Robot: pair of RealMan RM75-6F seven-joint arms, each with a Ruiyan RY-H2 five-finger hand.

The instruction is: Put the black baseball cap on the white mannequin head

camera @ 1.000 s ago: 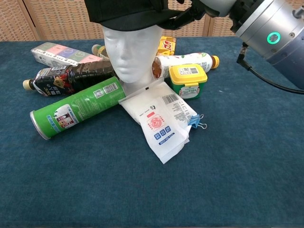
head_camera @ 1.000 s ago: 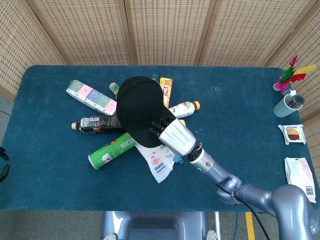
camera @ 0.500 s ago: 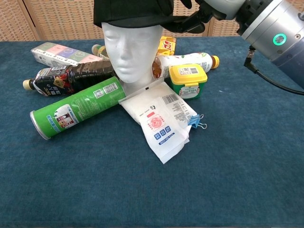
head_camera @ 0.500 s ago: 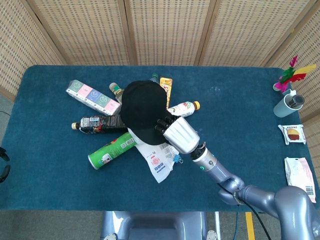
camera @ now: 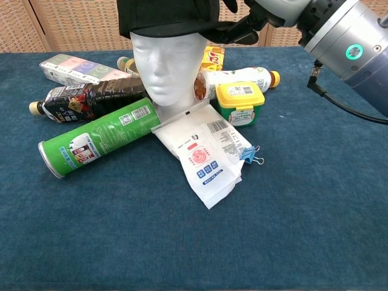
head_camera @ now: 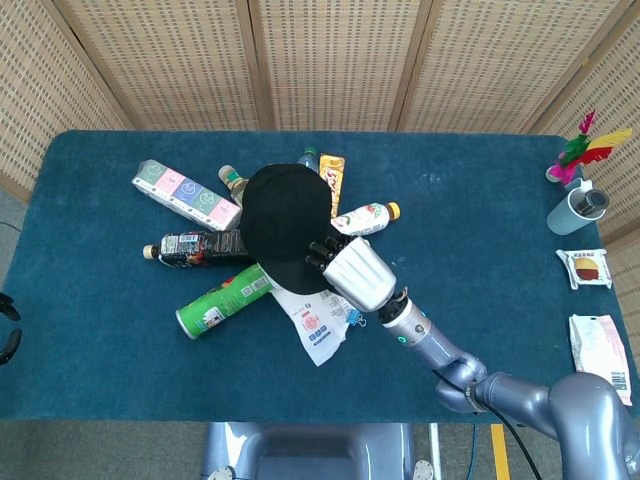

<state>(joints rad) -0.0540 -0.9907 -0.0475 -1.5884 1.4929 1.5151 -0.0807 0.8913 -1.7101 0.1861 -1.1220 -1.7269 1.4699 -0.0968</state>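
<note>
Right hand [head_camera: 352,274] grips the black cap [head_camera: 286,222] by its edge, fingers [head_camera: 320,254] curled onto the brim, and the cap sits on top of the white head [camera: 164,63], low over the brow in the chest view. By my judgement the seating step is nearly finished; the next move calls for a slow release without dragging the cap askew. Left hand is just visible at the left edge of the head view.

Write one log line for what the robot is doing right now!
right hand grips black cap | cap sits on white mannequin head | not released
</note>
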